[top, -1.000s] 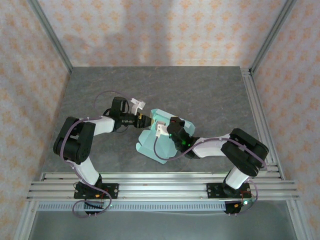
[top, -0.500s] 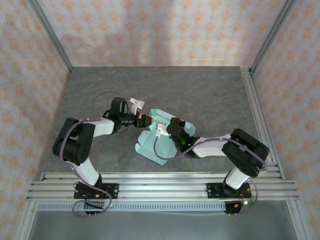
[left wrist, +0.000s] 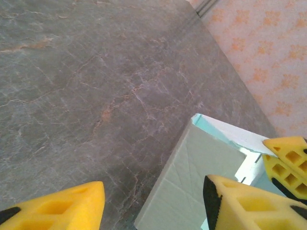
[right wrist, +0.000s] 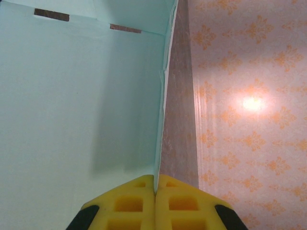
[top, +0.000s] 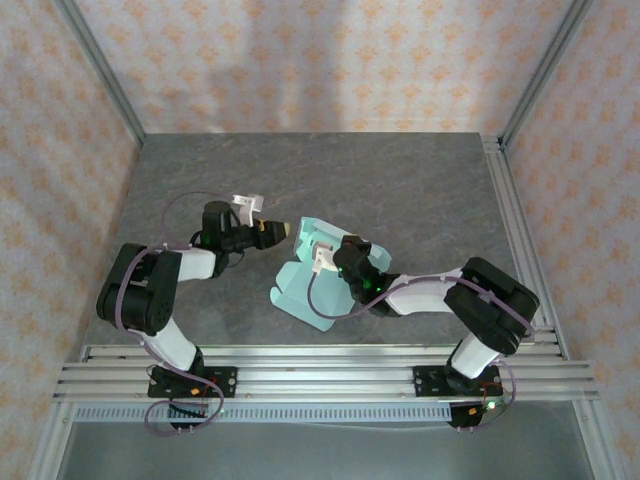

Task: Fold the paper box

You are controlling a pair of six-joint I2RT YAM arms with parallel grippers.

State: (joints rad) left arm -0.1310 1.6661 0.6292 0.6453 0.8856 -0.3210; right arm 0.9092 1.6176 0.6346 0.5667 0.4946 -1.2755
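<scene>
The paper box (top: 303,296) is pale mint-green card, partly raised, lying in the middle of the grey table. My right gripper (top: 323,258) is shut on the top edge of one upright wall. In the right wrist view, the thin wall edge (right wrist: 163,96) runs straight into the right gripper (right wrist: 154,186), with the box's inside (right wrist: 81,96) to its left. My left gripper (top: 280,231) is open and hangs just left of the box without touching it. In the left wrist view, a grey-green outer wall of the box (left wrist: 201,172) stands ahead of the left gripper (left wrist: 153,201), and the right gripper's yellow fingers (left wrist: 288,160) show beyond it.
The table (top: 400,185) is dark grey with a stone pattern. Aluminium rails (top: 320,362) run along the near edge and another rail (top: 515,230) along the right side. Patterned walls (top: 330,60) close off the back and both sides.
My left gripper has drawn back to the left, away from the box, and its arm has swung left. The right gripper and the box have stayed put.
</scene>
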